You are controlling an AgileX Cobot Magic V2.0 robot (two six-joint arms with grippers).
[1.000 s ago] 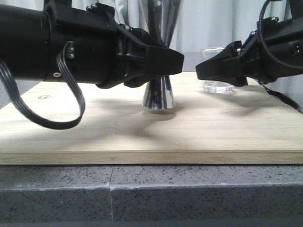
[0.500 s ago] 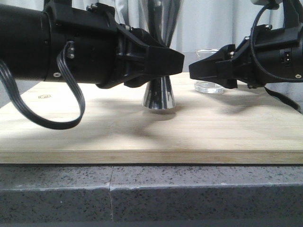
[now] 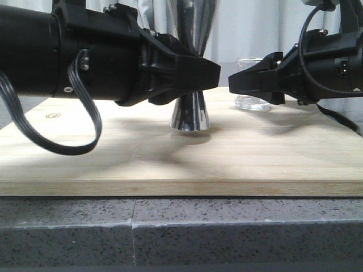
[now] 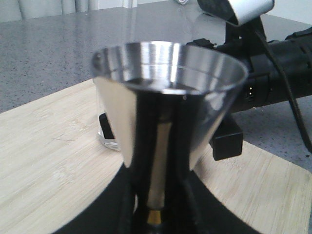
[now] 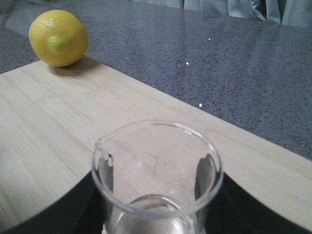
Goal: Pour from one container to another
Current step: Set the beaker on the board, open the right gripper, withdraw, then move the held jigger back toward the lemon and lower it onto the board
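The steel jigger (image 3: pixel 190 116) stands upright on the bamboo board (image 3: pixel 170 164). My left gripper (image 3: pixel 209 73) is shut on its narrow brass-coloured waist. In the left wrist view its upper cone (image 4: pixel 165 97) fills the middle, with my left gripper (image 4: pixel 155 214) closed round the stem. The glass beaker (image 3: pixel 252 103) is to the right of the jigger and farther back, upright, low over the board. My right gripper (image 3: pixel 238 82) is shut on its walls. In the right wrist view the beaker (image 5: pixel 156 146) sits in my right gripper (image 5: pixel 157 173), its fingers showing through the glass.
A yellow lemon (image 5: pixel 58 37) lies on the board at its far corner. The counter's front face (image 3: pixel 170 226) runs below the board. The right arm (image 4: pixel 273 68) reaches in from the right.
My right gripper has carried the beaker a little to the left, toward the jigger, then almost stopped. The left gripper and jigger have not moved.
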